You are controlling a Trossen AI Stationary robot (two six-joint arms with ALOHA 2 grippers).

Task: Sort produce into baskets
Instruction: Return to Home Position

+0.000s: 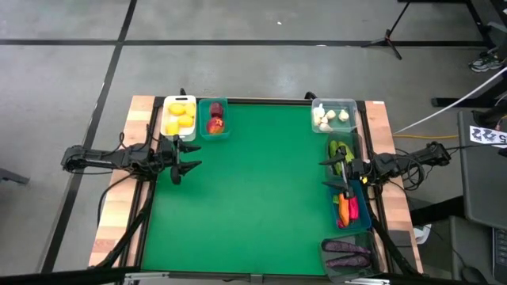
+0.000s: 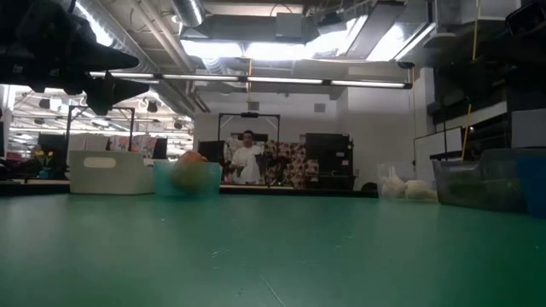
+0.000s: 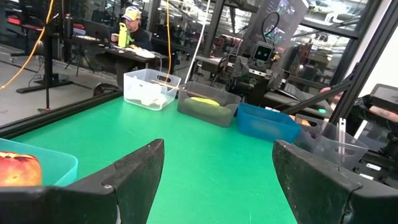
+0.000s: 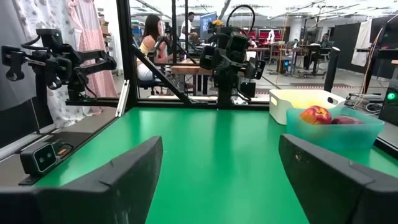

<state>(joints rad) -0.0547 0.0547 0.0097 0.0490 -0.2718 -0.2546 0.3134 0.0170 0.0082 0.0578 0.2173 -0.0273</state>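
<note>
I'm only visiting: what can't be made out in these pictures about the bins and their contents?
- High view: the right gripper and its arm cover part of the blue bin; contents uncountable.
- Low view: the white bin has walls that hide its contents; the fruit in the teal bin is blurred.
- Left wrist view: the picture's edge cuts off the teal bin.

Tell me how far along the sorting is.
Done: lemons in the white bin, apples in the teal bin, garlic in the clear bin, cucumbers, carrots and eggplants in the right-side bins. In hand: nothing; left gripper and right gripper open, empty, at the table's sides. Left: no produce shows loose on the green mat.
</note>
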